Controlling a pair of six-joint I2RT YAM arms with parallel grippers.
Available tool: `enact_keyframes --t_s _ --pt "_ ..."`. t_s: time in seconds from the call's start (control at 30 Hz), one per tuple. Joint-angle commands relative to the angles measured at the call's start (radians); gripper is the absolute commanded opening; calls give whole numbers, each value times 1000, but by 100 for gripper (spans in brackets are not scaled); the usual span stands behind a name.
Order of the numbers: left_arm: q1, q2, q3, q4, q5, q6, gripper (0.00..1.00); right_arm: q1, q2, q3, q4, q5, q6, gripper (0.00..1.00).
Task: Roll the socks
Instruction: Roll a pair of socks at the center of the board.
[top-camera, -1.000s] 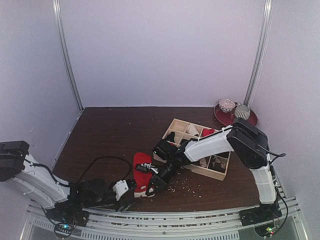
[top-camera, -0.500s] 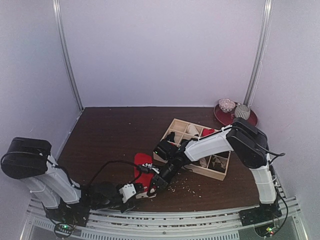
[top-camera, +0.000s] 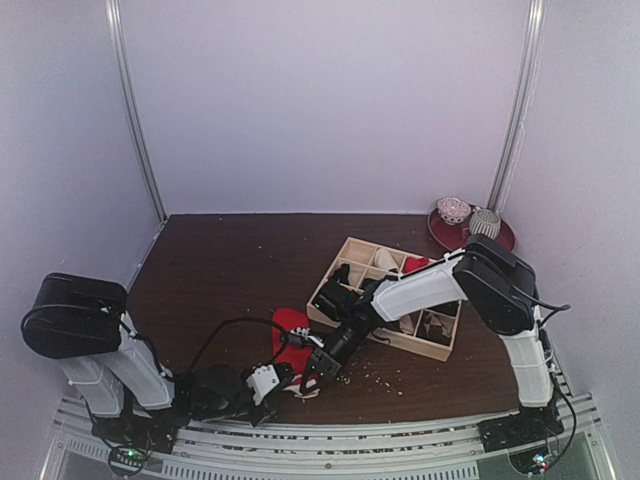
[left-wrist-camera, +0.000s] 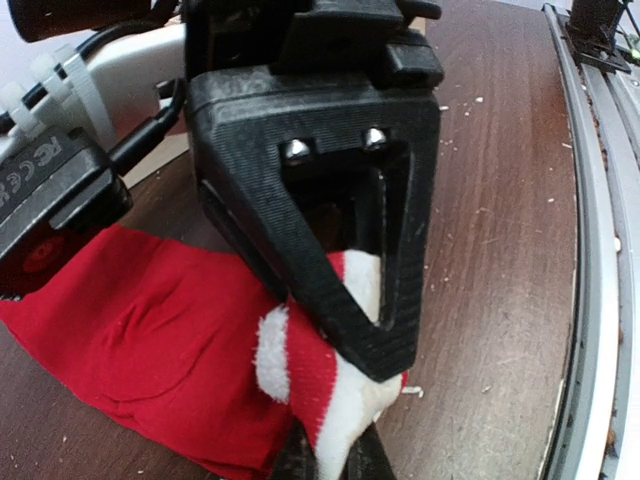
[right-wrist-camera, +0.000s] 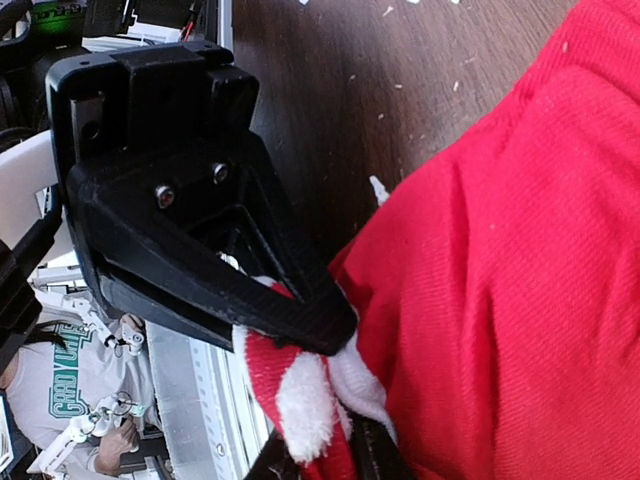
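Note:
One of the socks, red with a white-striped cuff (top-camera: 289, 326), lies flat on the dark table near the front edge, cuff end toward me. My left gripper (top-camera: 284, 379) comes in low from the left and is shut on the cuff (left-wrist-camera: 345, 400), white fabric pinched between its fingers. My right gripper (top-camera: 318, 366) reaches in from the right and is shut on the same cuff (right-wrist-camera: 325, 400), right beside the left one. The sock's red body (right-wrist-camera: 500, 300) spreads away behind the fingers (left-wrist-camera: 150, 340). No magenta sock is clearly visible.
A wooden compartment box (top-camera: 447, 345) with several small items, one of them pinkish-red (top-camera: 415, 264), stands right of the sock under the right arm. A red plate (top-camera: 503, 238) with two grey-white patterned balls sits at the back right. Pale crumbs (top-camera: 372, 375) dot the table.
My left arm has swung right along the front edge to the sock's cuff and its jaws have closed on it. The right gripper has stayed shut on the cuff and edged nearer.

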Motion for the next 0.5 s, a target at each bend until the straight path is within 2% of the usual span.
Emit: enact_keyframes --t_s 0.0,0.13,0.3,0.4,0.47 --pt "-2 -3 -8 -39 92 -115 0 15 35 -65 -88 162 -11 19" --pt "28 -88 -17 -163 165 -244 0 8 -84 -142 18 220 -36 31" --pt "86 -158 -17 -326 298 -385 0 -20 -276 -315 268 277 -73 33" --pt "118 -157 -9 -399 383 -445 0 -10 -416 -460 428 384 -184 34" --pt "131 -154 -11 -412 412 -475 0 20 -507 -548 566 458 -326 38"
